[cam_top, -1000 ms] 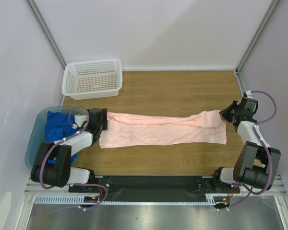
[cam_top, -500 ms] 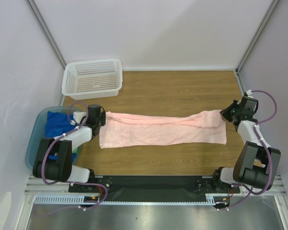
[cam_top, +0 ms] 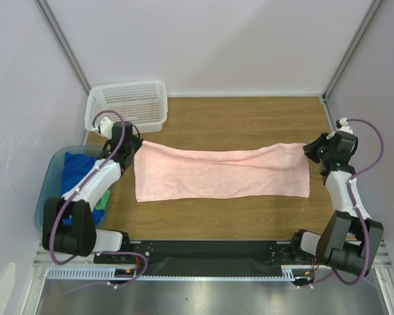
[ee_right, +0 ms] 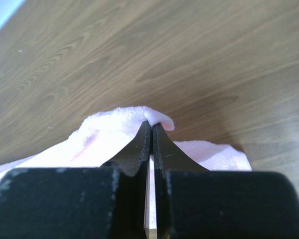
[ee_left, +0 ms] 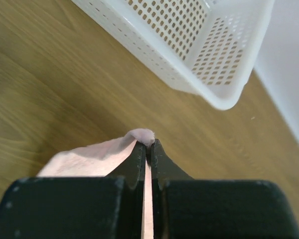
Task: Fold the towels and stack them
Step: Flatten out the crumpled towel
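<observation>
A pale pink towel [cam_top: 220, 174] is stretched left to right across the wooden table. My left gripper [cam_top: 132, 142] is shut on its far left corner [ee_left: 142, 135], next to the white basket. My right gripper [cam_top: 310, 149] is shut on its far right corner [ee_right: 157, 118]. The far edge hangs taut between the two grippers, and the near edge rests on the table. A blue towel [cam_top: 75, 169] and a sliver of green towel [cam_top: 101, 202] lie bunched in the teal tub at the left.
A white perforated basket [cam_top: 126, 107] [ee_left: 199, 55] stands at the back left, close to my left gripper. The translucent teal tub [cam_top: 47, 197] sits beside the table's left edge. Grey walls enclose the table on three sides.
My left gripper closed on the towel's left corner and pulled it back toward the basket. The right gripper rose slightly. The pink towel's far edge went from slack to lifted and taut.
</observation>
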